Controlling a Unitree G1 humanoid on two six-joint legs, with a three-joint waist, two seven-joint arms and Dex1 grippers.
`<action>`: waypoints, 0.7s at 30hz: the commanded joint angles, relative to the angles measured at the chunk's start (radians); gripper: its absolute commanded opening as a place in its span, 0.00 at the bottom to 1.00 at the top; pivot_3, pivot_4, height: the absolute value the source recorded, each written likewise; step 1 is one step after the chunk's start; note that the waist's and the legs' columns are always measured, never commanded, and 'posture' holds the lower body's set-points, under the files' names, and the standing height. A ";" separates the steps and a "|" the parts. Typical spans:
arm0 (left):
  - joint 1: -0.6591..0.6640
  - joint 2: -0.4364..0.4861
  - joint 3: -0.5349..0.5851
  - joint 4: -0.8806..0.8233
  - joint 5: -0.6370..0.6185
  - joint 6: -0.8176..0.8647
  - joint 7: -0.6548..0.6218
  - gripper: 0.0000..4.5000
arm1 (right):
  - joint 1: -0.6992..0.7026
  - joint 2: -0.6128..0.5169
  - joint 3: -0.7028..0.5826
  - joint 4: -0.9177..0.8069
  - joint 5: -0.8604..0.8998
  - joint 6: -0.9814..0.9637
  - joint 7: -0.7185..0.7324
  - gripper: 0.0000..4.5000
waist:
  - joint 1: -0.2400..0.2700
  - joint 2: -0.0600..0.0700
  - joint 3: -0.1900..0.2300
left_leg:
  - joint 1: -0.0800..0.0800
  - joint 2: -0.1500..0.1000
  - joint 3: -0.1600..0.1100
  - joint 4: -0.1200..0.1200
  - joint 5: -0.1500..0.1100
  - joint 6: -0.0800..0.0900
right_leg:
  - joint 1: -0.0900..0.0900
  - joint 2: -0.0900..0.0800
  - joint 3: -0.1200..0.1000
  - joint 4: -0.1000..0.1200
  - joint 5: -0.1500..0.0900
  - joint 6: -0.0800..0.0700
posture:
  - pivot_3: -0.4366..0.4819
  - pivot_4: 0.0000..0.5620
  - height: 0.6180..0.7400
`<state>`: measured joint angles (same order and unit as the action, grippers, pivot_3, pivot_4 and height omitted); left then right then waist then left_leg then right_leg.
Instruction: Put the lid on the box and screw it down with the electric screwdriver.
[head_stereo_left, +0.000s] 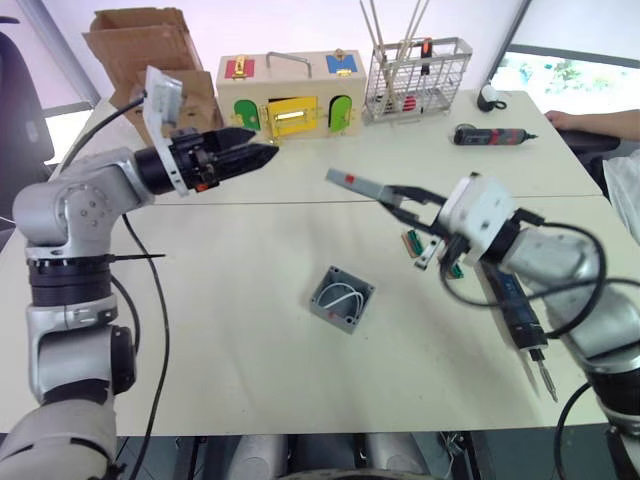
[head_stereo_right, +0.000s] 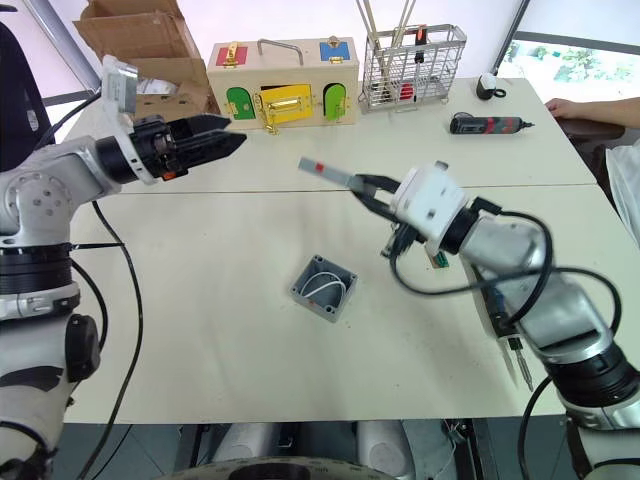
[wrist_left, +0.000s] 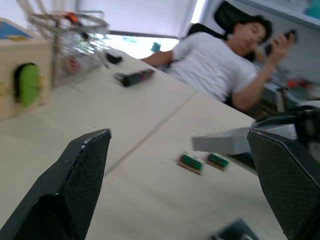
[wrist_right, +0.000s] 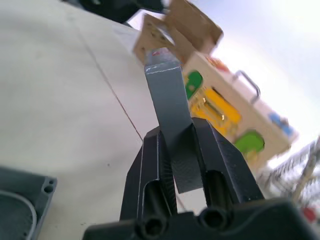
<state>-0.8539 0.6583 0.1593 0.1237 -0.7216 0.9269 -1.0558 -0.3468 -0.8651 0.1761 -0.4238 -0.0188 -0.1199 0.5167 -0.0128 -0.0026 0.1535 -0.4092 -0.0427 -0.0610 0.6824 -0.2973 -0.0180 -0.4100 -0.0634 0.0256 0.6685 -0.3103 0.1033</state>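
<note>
The small square grey plastic box (head_stereo_left: 342, 298), open with white wires inside, sits mid-table. Right of it, the thick dark electric screwdriver (head_stereo_left: 520, 318) lies half hidden under the right arm. The right gripper (head_stereo_right: 362, 186) clamps the flat grey plastic lid (head_stereo_right: 328, 171) edge-on (red mark visible) above the table. The left gripper (wrist_left: 180, 165) hovers far left, fingers spread wide.

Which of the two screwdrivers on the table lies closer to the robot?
The electric screwdriver, thick and dark, lying by the near table edge under the right arm. The smaller black-and-red screwdriver lies far back near the wire basket.
</note>
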 joint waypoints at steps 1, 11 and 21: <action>0.000 0.031 -0.033 -0.030 -0.029 0.016 -0.084 0.99 | 0.042 0.006 0.011 0.033 -0.300 -0.316 -0.122 0.03 | 0.001 0.000 0.000 | 0.000 0.000 0.000 0.000 0.000 0.000 | 0.000 0.000 0.000 0.000 0.000 0.000 | 0.48 0.27 1.00; 0.073 0.030 -0.124 -0.132 -0.032 0.022 -0.164 0.99 | 0.172 0.046 -0.021 0.193 -0.710 -0.731 -0.435 0.03 | -0.001 0.000 0.000 | 0.001 0.000 0.000 0.000 0.000 -0.001 | 0.000 0.000 0.000 0.001 0.000 0.000 | 0.48 0.27 1.00; 0.119 -0.033 -0.279 -0.171 0.052 -0.072 -0.195 0.99 | 0.174 0.063 -0.001 0.309 -0.831 -0.769 -0.502 0.03 | 0.000 0.000 0.000 | 0.002 0.000 0.000 0.000 0.000 -0.001 | 0.002 0.001 0.001 0.001 0.000 0.000 | 0.48 0.27 1.00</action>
<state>-0.7375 0.6244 -0.1092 -0.0206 -0.6831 0.8858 -1.2390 -0.1704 -0.8087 0.1864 -0.1041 -0.8463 -0.8823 0.0416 -0.0127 -0.0025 0.1535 -0.4075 -0.0424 -0.0610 0.6828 -0.2969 -0.0187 -0.4080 -0.0628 0.0263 0.6692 -0.3104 0.1031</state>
